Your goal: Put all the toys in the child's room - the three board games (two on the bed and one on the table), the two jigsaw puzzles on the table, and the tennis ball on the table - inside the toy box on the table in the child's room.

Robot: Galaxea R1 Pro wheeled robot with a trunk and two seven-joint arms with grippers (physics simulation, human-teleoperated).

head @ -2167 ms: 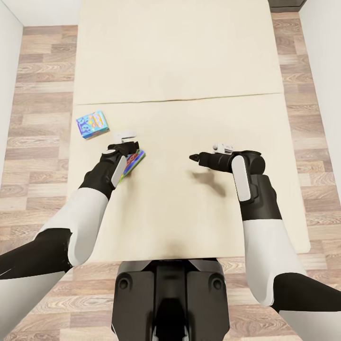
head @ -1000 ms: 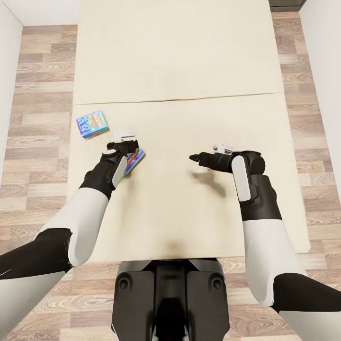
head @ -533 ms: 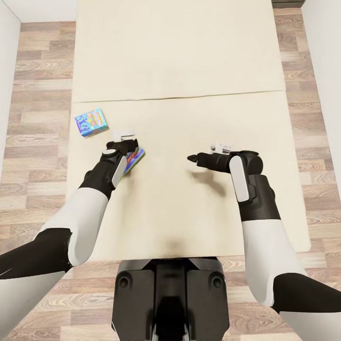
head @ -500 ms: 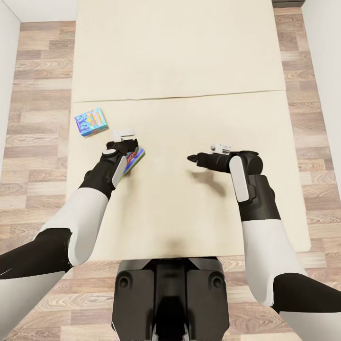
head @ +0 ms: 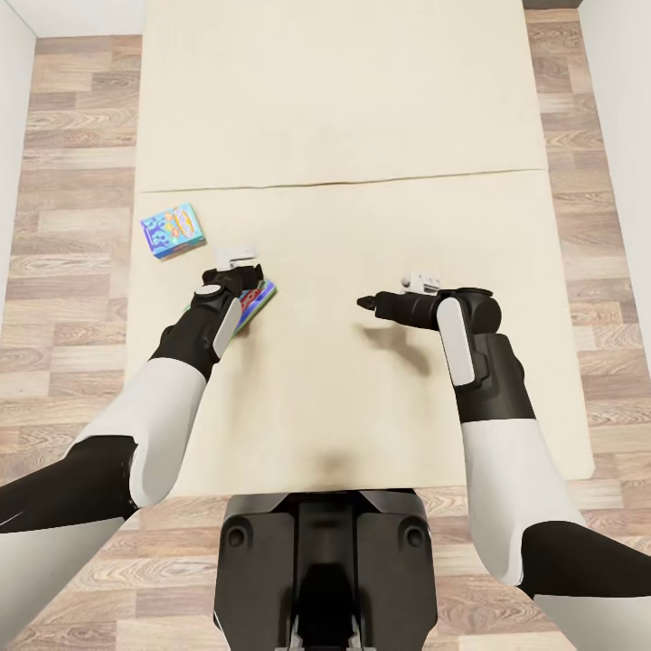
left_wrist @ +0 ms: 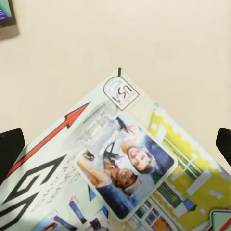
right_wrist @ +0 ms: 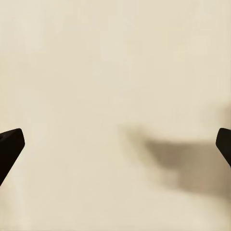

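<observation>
Step in hand: picking up the first of the two board games from the wide cream-beige bed (head: 362,380); none of the toys has reached the toy box yet, as far as these views let me judge.

Left pincer (head: 242,276): hangs low over the flat rectangular board game box with a pale green cover, a red arrow and a printed photo (left_wrist: 125,168). In the left wrist view its two dark fingertips (left_wrist: 9,147) stand wide apart at either edge of the frame, clear of the box, so the pincer is spread and grips nothing.

Nearer game: in the head view it lies on the mattress at about 9 o'clock from the bed's middle, mostly hidden under the left wrist, with a red-and-blue edge (head: 258,303) peeping out.

Second game: light blue flat box with cartoon art (head: 172,231), at about 10 o'clock of the left pincer, near the bed's left edge and apart from the first.

Right pincer (head: 364,301): held above bare mattress, casting a shadow; its fingertips (right_wrist: 9,147) are wide apart and it carries nothing.

Next move, as I judge it: the box lies flat, so the left pincer likely has to reach one edge and close across the thin side, or tip the box up first.

Risk: a thin box may slide on the mattress.
</observation>
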